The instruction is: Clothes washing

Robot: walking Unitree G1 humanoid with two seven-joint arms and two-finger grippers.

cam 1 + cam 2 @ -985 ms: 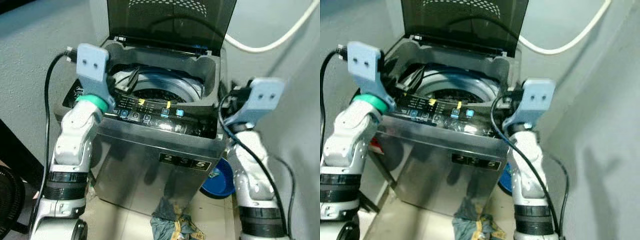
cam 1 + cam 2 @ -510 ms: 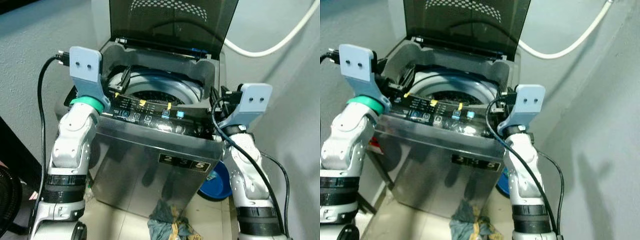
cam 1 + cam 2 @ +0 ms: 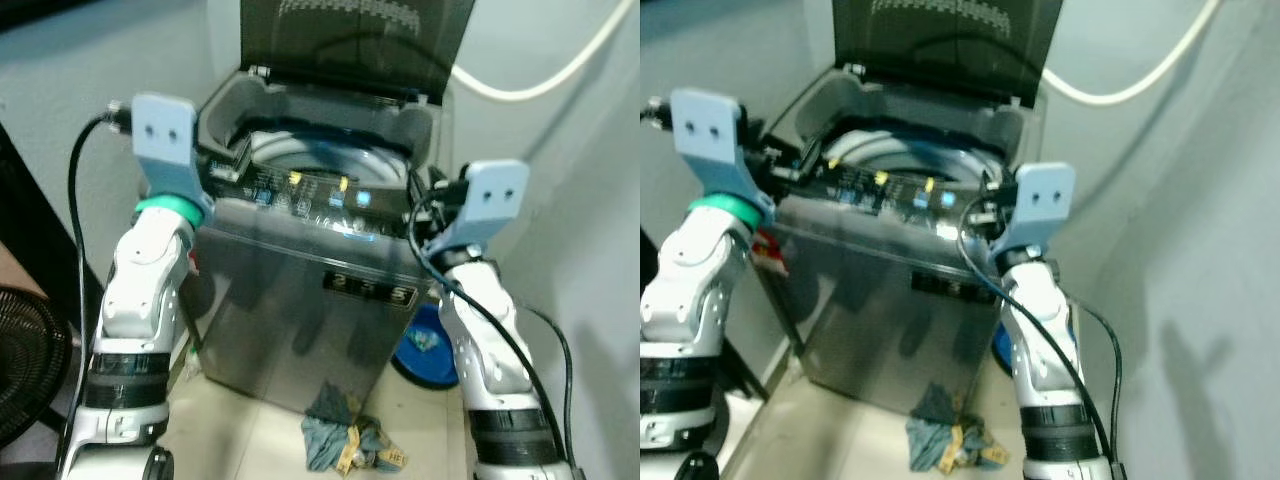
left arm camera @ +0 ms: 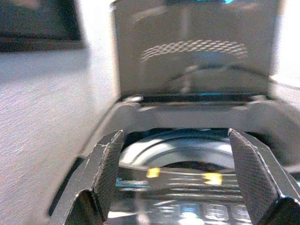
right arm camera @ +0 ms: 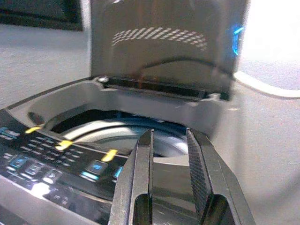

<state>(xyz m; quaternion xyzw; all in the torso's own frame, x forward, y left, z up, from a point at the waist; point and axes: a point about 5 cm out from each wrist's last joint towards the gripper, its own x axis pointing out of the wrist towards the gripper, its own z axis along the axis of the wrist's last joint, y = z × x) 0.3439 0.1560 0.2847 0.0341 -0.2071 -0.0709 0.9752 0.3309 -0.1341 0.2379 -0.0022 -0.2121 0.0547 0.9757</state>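
A grey top-loading washing machine (image 3: 310,300) stands before me with its dark lid (image 3: 355,40) raised. Its drum (image 3: 325,160) and lit control panel (image 3: 320,195) face up. My left gripper (image 4: 171,154) is at the machine's front left corner, wide open and empty, pointing across the panel at the drum (image 4: 187,150). At the front right corner is my right gripper (image 5: 168,133). Its fingers (image 5: 143,168) stand a narrow gap apart with nothing between them. A crumpled bluish cloth (image 3: 345,440) lies on the floor at the machine's foot.
A blue basin (image 3: 430,350) sits on the floor right of the machine, beside a grey wall (image 3: 600,250). A white hose (image 3: 540,75) runs along the back wall. A black fan (image 3: 30,370) stands at the far left. The floor is pale tile.
The whole view has shifted, so the machine sits farther off and higher. My left fingers have drawn back from the tub rim to the front corner. The right gripper stays at its corner.
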